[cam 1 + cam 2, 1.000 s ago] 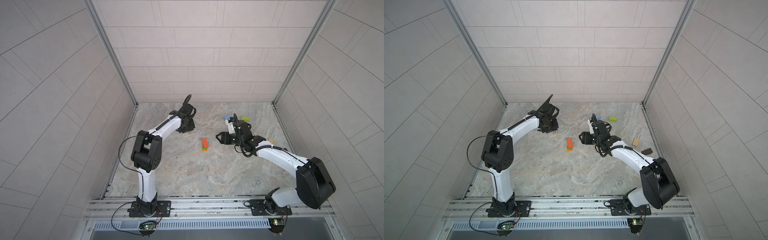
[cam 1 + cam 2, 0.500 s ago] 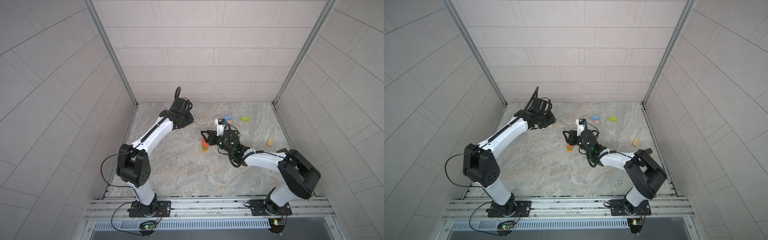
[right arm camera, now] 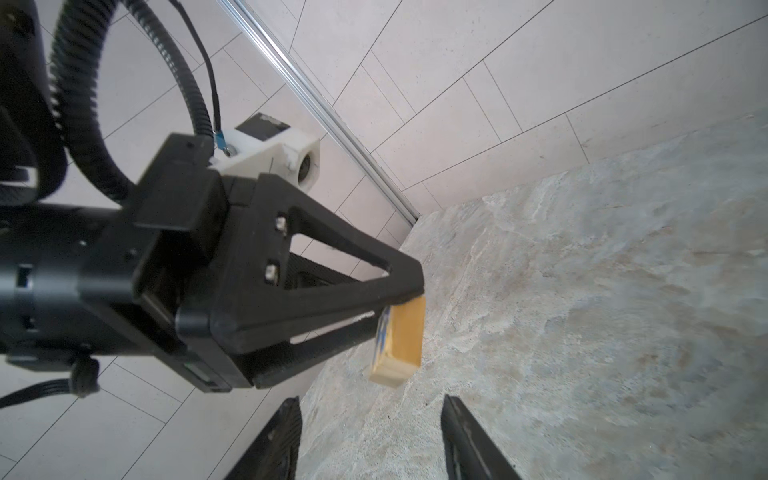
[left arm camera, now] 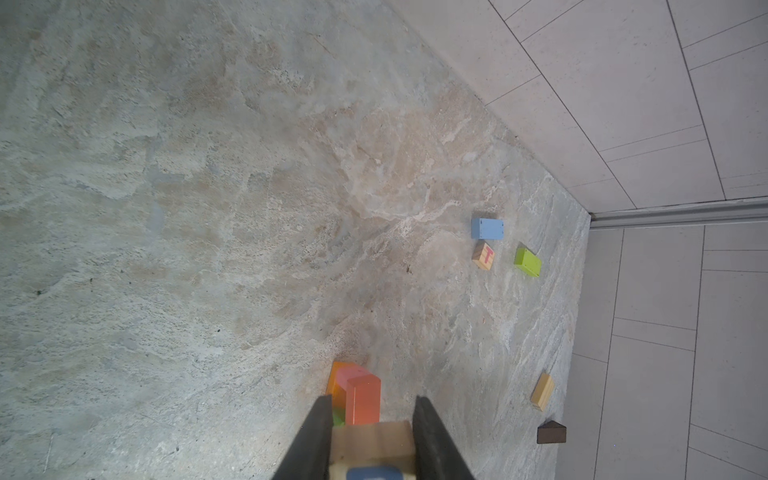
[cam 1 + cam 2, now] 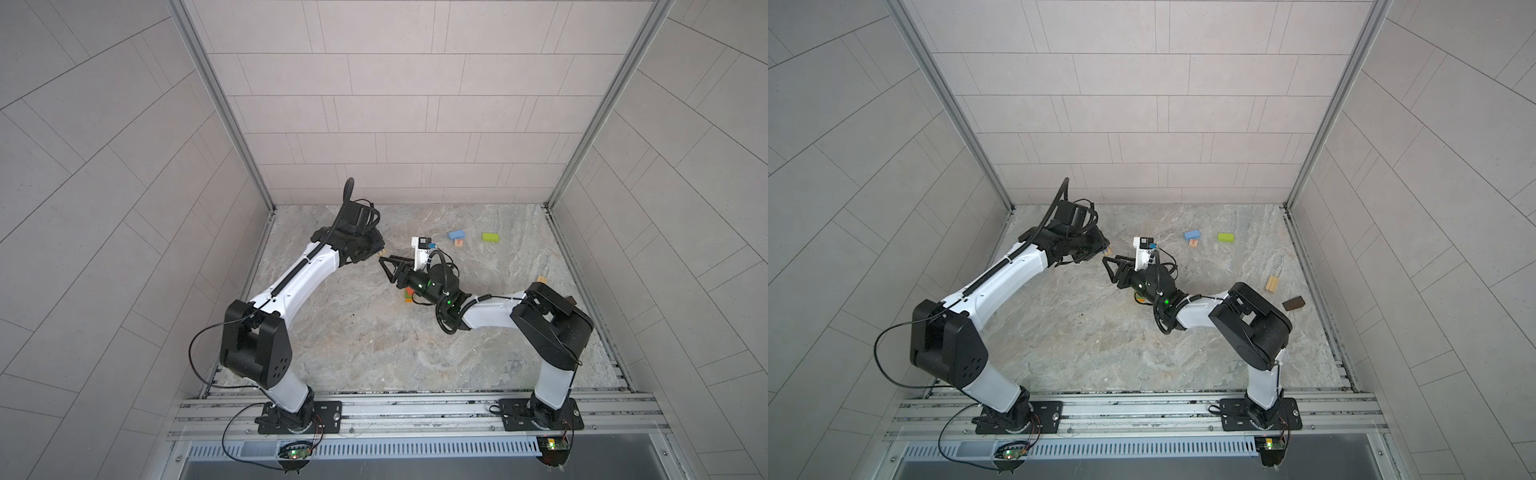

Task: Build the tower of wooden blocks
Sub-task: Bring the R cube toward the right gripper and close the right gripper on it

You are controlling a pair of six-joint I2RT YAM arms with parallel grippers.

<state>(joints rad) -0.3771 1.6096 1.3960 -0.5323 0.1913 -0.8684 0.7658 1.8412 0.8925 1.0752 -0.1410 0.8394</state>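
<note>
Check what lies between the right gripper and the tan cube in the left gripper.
Nothing. In the right wrist view, only a clear gap separates the open right gripper from the tan cube clamped in the left gripper.

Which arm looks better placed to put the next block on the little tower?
Left, probably. The left gripper grips a tan cube, and the tower shows just ahead of it. The right gripper is open and empty, and reaches across above the tower.
</note>
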